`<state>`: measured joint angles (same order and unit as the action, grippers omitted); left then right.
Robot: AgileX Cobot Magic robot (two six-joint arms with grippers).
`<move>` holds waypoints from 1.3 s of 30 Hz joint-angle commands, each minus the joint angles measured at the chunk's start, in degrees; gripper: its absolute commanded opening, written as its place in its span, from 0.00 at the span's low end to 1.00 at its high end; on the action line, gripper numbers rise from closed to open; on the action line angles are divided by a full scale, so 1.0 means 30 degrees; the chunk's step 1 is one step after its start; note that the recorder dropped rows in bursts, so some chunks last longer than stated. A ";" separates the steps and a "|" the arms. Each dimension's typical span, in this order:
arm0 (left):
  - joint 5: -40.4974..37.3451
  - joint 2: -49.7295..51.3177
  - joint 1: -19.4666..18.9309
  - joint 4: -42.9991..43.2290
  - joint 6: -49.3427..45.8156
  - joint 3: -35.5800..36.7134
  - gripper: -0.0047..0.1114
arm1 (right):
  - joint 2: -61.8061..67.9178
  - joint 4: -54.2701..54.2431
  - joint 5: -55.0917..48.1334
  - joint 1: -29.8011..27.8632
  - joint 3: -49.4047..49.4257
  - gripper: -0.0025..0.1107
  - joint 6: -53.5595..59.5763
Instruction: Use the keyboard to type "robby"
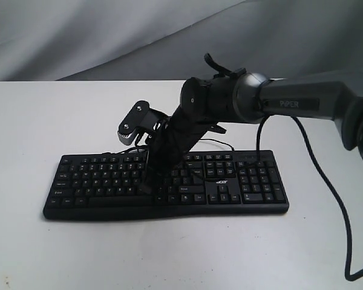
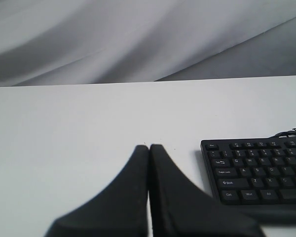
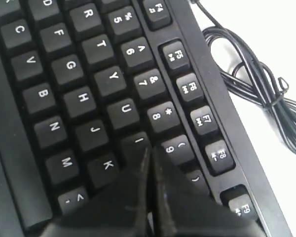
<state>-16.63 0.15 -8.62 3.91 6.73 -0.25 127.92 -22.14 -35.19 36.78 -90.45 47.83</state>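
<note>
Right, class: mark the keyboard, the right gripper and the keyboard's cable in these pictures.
keyboard [image 1: 103, 181], exterior view, on its letter keys left of the arm.
right gripper [image 3: 149, 152], right wrist view, between its closed fingertips, over the keys.
cable [image 3: 266, 96], right wrist view, on the bundled loops beside the keyboard.

Your keyboard [image 1: 242, 181] is matt black plastic; its bundled cable [image 3: 271, 98] looks smooth and faintly glossy. Your tabletop [image 1: 48, 121] is smooth matt white. The far grey cloth [image 1: 78, 36] is softly creased.
</note>
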 commanded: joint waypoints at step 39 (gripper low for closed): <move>0.0088 -0.0049 -0.0037 -0.0155 0.0078 0.0083 0.04 | 0.0547 0.0475 -0.2207 0.2225 -0.2864 0.02 -0.1123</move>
<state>-16.63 0.15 -8.62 3.91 6.73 -0.25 129.52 -20.94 -42.71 43.82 -99.41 44.75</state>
